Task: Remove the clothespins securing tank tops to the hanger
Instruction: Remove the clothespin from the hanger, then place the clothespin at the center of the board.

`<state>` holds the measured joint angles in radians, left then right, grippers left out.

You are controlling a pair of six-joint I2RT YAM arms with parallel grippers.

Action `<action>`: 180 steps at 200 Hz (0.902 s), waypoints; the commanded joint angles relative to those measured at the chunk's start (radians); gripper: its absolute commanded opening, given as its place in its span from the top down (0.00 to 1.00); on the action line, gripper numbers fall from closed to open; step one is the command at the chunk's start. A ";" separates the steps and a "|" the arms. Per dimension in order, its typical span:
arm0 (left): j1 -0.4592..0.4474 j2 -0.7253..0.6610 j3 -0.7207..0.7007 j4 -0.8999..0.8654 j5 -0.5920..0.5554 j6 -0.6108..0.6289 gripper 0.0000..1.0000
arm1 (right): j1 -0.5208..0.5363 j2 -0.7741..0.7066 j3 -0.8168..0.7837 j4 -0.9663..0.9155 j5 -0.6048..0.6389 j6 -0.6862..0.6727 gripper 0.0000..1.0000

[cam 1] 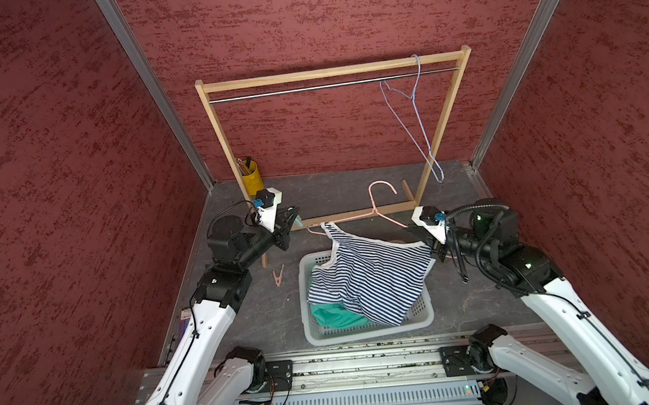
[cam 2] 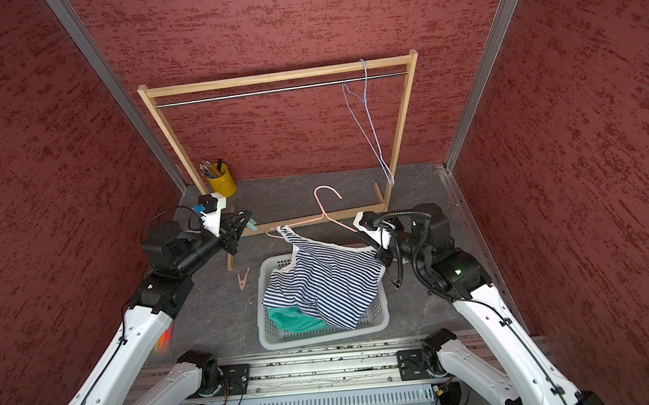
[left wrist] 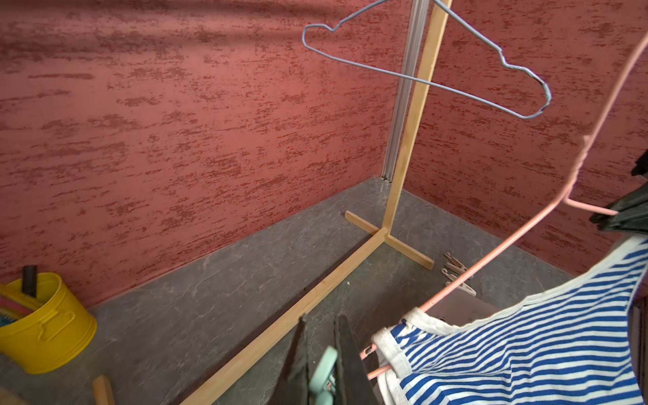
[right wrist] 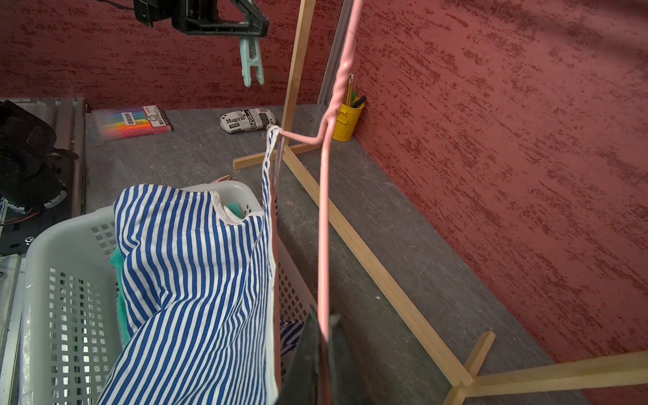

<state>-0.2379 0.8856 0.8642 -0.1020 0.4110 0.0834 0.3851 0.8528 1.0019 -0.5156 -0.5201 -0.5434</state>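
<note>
Bucket: yellow bucket [cam 1: 252,177] stands on the table [cam 1: 464,303] at the rack's left post, with pencils in it.
Left gripper: left gripper [cam 1: 295,215] is raised above the table, just left of the hanger's left end. Fingers pinch the mint pin.
Mint pin: mint pin [right wrist: 252,59] hangs from the left fingers by 1 end, apart from the hanger and strap.
Pink pin: 1 pink pin [cam 1: 279,275] lies on the table, just left of the basket.
Basket: white basket [cam 1: 370,332] sits mid-table.
Teal top: teal top [cam 1: 337,316] lies in the basket, partly under the striped top.
Striped top: striped top [cam 1: 373,279] hangs by 1 strap from the hanger's left end and drapes into the basket.
Hanger: pink hanger [cam 1: 356,216] is held tilted above the basket, in front of the rack [cam 1: 327,71].
Pale pins: 2 pale pins [left wrist: 456,268] lie on the table near the rack's right foot.
Right gripper: right gripper [right wrist: 324,322] has its fingers pressed together on the hanger's right shoulder wire.
Blue hanger: blue hanger [cam 1: 408,124] hangs bare at the rack's right end.
</note>
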 commanded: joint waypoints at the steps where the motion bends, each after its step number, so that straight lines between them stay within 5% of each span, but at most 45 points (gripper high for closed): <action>1: -0.005 -0.015 -0.014 -0.065 -0.107 -0.053 1.00 | -0.004 -0.008 0.012 0.018 0.003 -0.015 1.00; 84: 0.026 -0.049 -0.172 0.016 -0.314 -0.277 1.00 | -0.003 -0.009 0.013 0.015 -0.003 -0.010 1.00; 148: 0.066 -0.030 -0.338 0.141 -0.311 -0.503 1.00 | -0.003 -0.015 0.000 0.020 -0.006 -0.007 1.00; 180: 0.066 0.014 -0.324 0.017 -0.469 -0.611 1.00 | -0.003 -0.017 -0.002 0.017 -0.002 -0.008 1.00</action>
<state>-0.1768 0.8806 0.5232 -0.0326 0.0734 -0.4046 0.3851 0.8501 1.0019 -0.5159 -0.5190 -0.5430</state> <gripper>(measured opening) 0.114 0.084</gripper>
